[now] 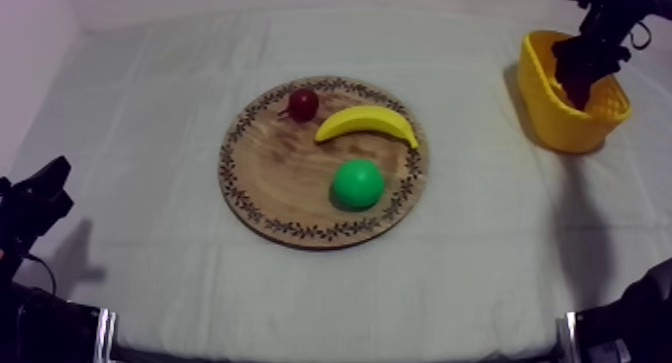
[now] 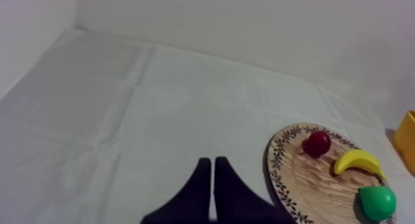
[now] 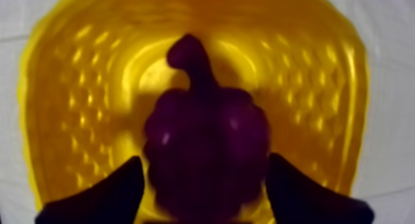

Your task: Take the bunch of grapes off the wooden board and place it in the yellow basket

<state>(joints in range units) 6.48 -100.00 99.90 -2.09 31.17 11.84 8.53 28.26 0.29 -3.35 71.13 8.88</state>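
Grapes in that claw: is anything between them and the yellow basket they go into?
Nothing visible is in the way. The right gripper is letting go of the bunch of grapes right over the open top of the yellow basket, and the basket floor beneath them looks bare.

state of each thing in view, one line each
bunch of grapes: being let go by the right gripper over the yellow basket
right gripper: letting go of the bunch of grapes
left gripper: shut on nothing, beside the wooden board
yellow basket: upright, under the right gripper
wooden board: flat, grapes off it
banana: lying on the board
pear: on the board
small red fruit: on the board
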